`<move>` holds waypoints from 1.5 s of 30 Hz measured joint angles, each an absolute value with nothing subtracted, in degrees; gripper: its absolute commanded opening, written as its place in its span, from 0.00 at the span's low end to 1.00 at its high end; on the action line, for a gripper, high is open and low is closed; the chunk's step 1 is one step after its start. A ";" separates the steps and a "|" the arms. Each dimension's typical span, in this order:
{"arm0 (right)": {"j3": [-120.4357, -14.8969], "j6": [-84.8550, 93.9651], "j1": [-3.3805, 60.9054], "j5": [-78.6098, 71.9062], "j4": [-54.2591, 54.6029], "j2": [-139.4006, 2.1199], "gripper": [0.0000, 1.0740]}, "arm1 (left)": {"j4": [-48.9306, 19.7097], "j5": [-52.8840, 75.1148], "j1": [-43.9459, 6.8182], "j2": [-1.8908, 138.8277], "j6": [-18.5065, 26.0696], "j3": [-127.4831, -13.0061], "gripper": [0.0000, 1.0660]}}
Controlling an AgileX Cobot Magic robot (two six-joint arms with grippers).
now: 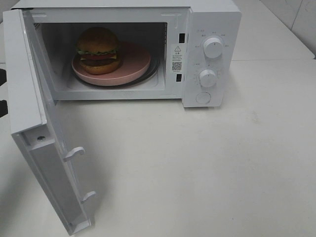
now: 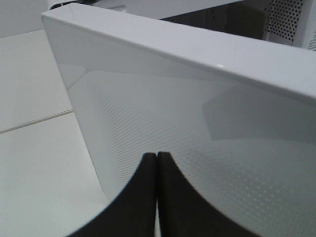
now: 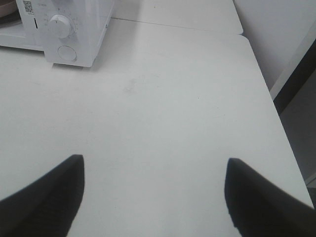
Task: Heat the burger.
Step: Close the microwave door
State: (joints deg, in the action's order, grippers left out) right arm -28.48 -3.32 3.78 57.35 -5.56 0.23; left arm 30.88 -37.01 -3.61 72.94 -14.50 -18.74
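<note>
I see the burger [image 1: 98, 49] on the plate [image 1: 134, 65], at its 9 o'clock side, inside the microwave [image 1: 197, 19] on the table [image 1: 207, 168]. The door [image 1: 29, 89] stands open toward 7 o'clock, and the control panel [image 1: 210, 61] is at the burger's 3 o'clock.

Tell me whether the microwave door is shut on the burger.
No, the microwave door stands wide open, and the burger sits in plain sight on the pink plate inside.
</note>
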 measured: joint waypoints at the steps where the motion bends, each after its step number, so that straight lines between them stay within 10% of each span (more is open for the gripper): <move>1: -28.48 -3.32 3.78 57.35 -5.56 0.23 0.71 | 31.11 -38.16 -4.18 74.08 -15.47 -18.74 0.00; 18: -28.48 -3.32 3.78 57.35 -5.50 0.23 0.71 | 21.03 -38.50 -17.07 80.62 -14.50 -22.06 0.00; 31: -28.48 -3.32 3.78 57.35 -5.50 0.23 0.71 | -0.74 -38.85 -30.14 87.61 -3.27 -29.22 0.00; 45: -28.48 -3.32 3.78 57.35 -5.50 0.23 0.71 | -5.44 -36.78 -36.50 95.45 -2.18 -40.62 0.00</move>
